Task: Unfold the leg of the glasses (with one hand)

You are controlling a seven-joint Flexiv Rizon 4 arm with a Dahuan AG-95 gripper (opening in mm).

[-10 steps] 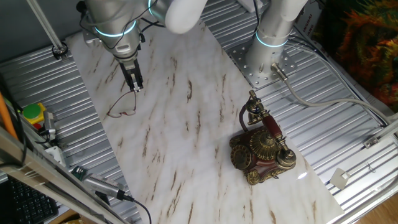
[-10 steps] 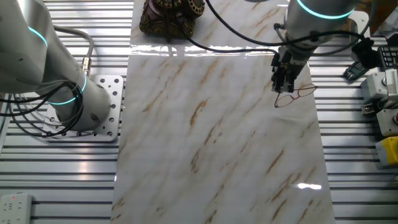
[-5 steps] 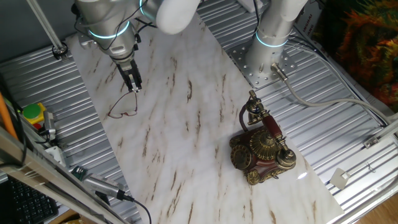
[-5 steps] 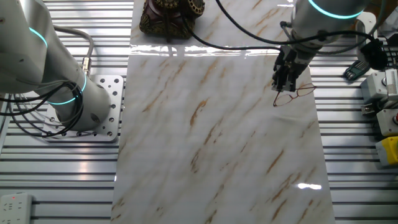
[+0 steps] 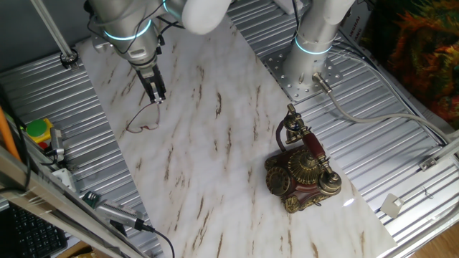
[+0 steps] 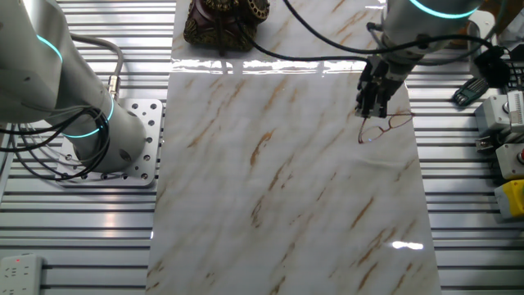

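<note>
The glasses (image 5: 141,123) are thin dark reddish wire spectacles hanging from my gripper above the marble sheet (image 5: 215,150) near its far left edge. A thin leg runs from the frame up to my gripper (image 5: 158,99). The narrow black fingers stand close together, shut on the end of that leg. In the other fixed view the gripper (image 6: 368,113) sits at the left end of the glasses (image 6: 391,124), near the right edge of the sheet (image 6: 286,188). The lenses hang above the sheet.
An ornate antique telephone (image 5: 301,172) stands at the sheet's right side, also seen at the top in the other fixed view (image 6: 225,20). A second arm's base (image 5: 308,50) is bolted behind. A yellow-green box (image 5: 36,132) and grey devices (image 6: 503,115) lie on the ribbed table.
The gripper has stayed almost still, holding the leg end. The glasses frame has turned and swung a little under the gripper.
</note>
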